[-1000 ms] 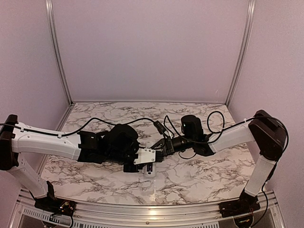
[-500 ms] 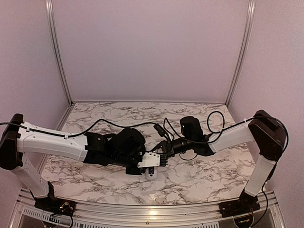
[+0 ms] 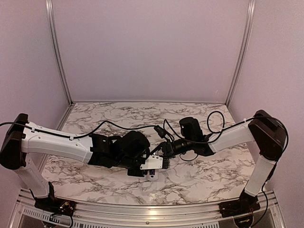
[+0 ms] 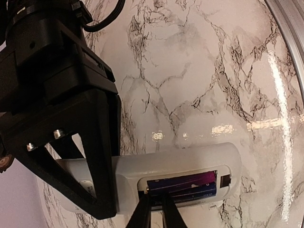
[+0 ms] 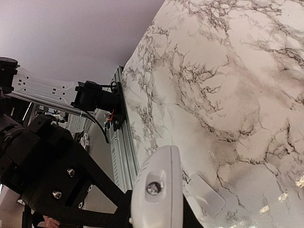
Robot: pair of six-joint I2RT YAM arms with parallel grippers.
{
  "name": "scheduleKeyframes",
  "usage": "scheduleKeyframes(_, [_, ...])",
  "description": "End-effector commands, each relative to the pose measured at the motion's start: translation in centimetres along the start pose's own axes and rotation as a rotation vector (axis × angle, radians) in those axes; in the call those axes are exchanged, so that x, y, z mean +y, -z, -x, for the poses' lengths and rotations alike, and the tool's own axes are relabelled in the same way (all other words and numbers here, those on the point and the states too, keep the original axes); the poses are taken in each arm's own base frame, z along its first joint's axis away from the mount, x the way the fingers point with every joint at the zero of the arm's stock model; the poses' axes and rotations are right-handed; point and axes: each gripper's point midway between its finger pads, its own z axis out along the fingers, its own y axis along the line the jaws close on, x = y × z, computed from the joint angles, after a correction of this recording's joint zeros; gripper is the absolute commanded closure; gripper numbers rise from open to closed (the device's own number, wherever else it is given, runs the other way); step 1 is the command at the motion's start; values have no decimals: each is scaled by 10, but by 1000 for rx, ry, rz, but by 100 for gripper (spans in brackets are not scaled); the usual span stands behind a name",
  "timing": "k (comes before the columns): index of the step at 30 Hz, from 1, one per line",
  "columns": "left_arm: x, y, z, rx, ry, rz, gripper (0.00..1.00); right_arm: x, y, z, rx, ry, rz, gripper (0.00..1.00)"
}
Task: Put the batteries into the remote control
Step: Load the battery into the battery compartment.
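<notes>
Pressing the closed-up left pincer (image 4: 156, 211) on the dark slim cylindrical batteries (image 4: 183, 183) lying in the open bay of the small white plastic remote control (image 4: 190, 159), clamped by the right pincer (image 3: 163, 152) above the counter (image 4: 199, 71), risks twisting the remote loose.

table (image 3: 204, 178): white, grey-veined marble pattern, beneath left gripper (image 4: 156, 213) | walls (image 3: 152, 47): plain lilac panels beyond it, aluminium corner posts (image 3: 58, 52) | light: glare streaks on table

Reached rightward w/ L arm, low over centre, pinched L gripper (image 4: 156, 212) fingertips together, reached leftward w/ R arm, clamped R gripper (image 3: 163, 152) on remote control (image 4: 190, 160), held both grippers close tog.
</notes>
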Motion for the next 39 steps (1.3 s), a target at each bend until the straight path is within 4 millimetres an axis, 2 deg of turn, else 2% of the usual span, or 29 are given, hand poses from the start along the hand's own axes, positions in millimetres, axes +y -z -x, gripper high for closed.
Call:
scheduleKeyframes(1, [-34,-19,-24,106,-33,-106,91,71,7,45,-88,191,151,100])
scheduleKeyframes(12, [-34,-38,-33,210,-37,-74,91,73,7,48,-90,156,168,100])
scheduleKeyframes(21, [-29,-43,-32,244,-36,-22,90,73,6,48,-92,134,189,100])
scheduleKeyframes(27, [-15,-30,-33,232,13,19,84,62,5,41,-82,136,155,100])
scheduleKeyframes(32, [3,-14,-34,217,61,73,83,50,8,35,-82,118,133,100])
scheduleKeyframes(39, [19,-3,-31,191,99,131,81,37,8,28,-76,100,108,100])
